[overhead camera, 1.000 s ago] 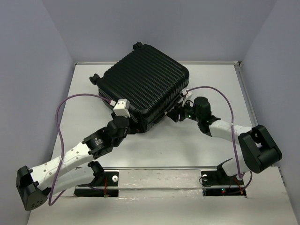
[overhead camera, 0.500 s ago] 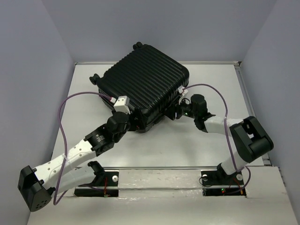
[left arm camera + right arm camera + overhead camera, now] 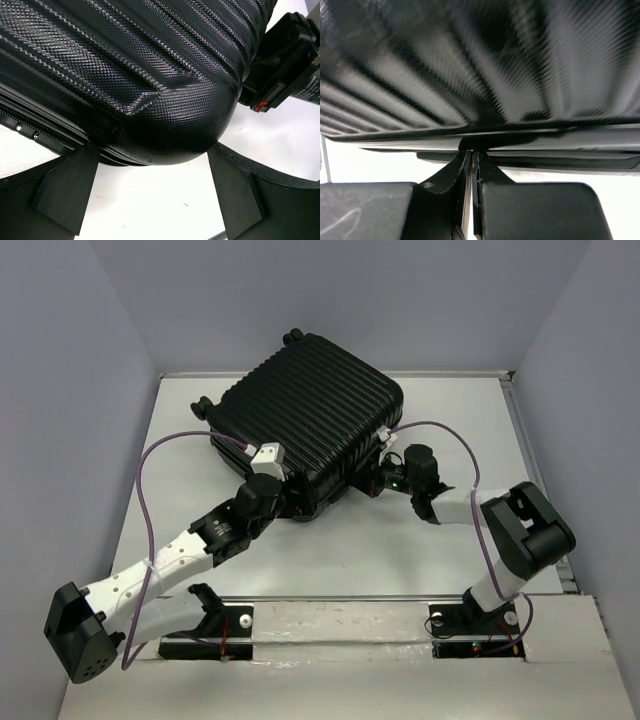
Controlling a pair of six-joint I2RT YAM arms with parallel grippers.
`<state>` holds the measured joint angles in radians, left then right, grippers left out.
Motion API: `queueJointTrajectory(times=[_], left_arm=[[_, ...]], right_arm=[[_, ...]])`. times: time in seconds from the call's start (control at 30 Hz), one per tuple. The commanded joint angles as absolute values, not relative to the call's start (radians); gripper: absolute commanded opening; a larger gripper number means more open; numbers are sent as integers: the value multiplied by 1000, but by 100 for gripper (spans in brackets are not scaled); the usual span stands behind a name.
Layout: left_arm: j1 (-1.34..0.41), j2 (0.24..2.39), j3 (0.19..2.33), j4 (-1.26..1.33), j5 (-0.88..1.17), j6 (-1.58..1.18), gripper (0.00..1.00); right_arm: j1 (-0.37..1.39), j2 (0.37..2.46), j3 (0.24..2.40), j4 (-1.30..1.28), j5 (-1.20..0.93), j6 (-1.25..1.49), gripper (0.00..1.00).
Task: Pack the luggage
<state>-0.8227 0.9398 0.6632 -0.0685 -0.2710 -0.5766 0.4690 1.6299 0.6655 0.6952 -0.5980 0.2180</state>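
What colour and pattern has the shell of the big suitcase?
The large hard-shell suitcase is black, ribbed, finely diamond-textured; the left wrist view shows it best.

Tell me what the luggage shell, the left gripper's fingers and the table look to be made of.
Luggage: probably a hard plastic shell. It is ribbed, with a fine diamond texture and semi-gloss highlights.
Left fingers: matte black with flat faces, either plastic or rubbery; the look leaves it open.
Table: smooth white board with a faint sheen, likely laminate.

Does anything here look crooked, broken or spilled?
Only the suitcase stands out: it lies turned at a slant to the edges of the table. No damage or spill shows.
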Motion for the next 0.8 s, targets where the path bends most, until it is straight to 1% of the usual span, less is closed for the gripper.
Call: queueJointTrajectory(times=[0.0,0.13,0.17,0.2,0.3,0.33,0.4,0.43,0.53,0.57,0.63,0.67,0.73,0.77], left_arm=[[-815,975,748,72,-245,-548,99],[-810,1015,796,103,-244,-537,99],[-810,1025,810,104,-244,-534,99],[-807,1038,837,116,-241,-529,99],[-805,1074,899,123,-232,-526,99],[-804,1083,914,129,-215,-525,99],[-804,1113,952,136,-195,-525,99],[-804,1124,965,141,-174,-526,99],[-805,1167,1012,152,-126,-537,99],[-807,1180,1023,156,-114,-544,99],[-807,1215,1069,152,-72,-546,99],[-810,1244,1112,144,-60,-548,99],[-810,1273,1153,127,-29,-548,99],[-810,1287,1175,121,-22,-548,99]], right_arm=[[526,1588,617,842,-563,265,7],[645,1507,532,838,-415,281,7],[676,1490,511,838,-414,288,7],[745,1462,471,850,-361,311,7],[863,1437,419,874,-248,344,7],[952,1433,399,876,-215,347,7],[1040,1434,393,883,-120,365,7],[1122,1448,397,894,-95,370,7],[1225,1491,429,974,14,383,7],[1271,1535,460,1026,97,400,7],[1285,1592,488,1109,132,423,7],[1314,1659,515,1208,184,440,7],[1336,1728,541,1310,265,425,7],[1336,1762,551,1415,297,426,7]])
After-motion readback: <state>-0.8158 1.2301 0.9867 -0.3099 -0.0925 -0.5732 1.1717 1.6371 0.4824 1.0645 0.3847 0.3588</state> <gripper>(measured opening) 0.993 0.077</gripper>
